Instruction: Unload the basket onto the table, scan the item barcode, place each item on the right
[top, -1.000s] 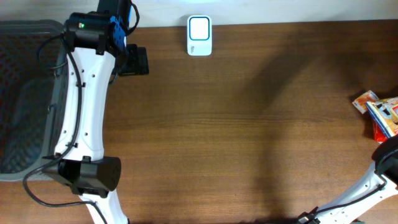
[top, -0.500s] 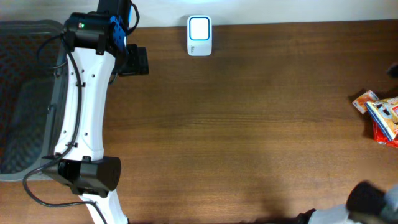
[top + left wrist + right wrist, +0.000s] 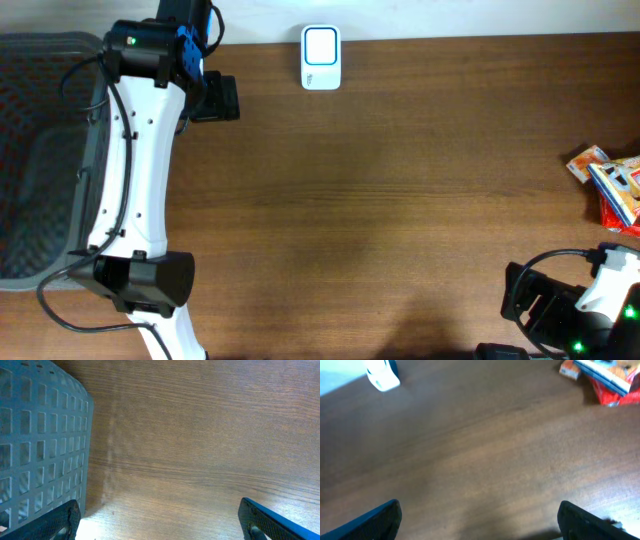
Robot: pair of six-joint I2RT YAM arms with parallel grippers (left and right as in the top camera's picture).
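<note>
**Both grippers empty; packets at the right table edge, nearest the right arm.**

The right gripper [image 3: 479, 522] has its jaws spread wide with nothing between them, over bare table [image 3: 400, 200]. The pile of packets [image 3: 612, 186] lies at the right edge, near that arm and ahead-right of its fingers. The top packet lies slantwise, but the frame cuts it off, so its long axis is not established. The left gripper [image 3: 159, 521], likewise wide and empty, is beside the basket [image 3: 40, 150], well apart from the pile. The scanner [image 3: 321, 58] stands at the back edge. Judgement: the pick falls to the right arm.
</note>
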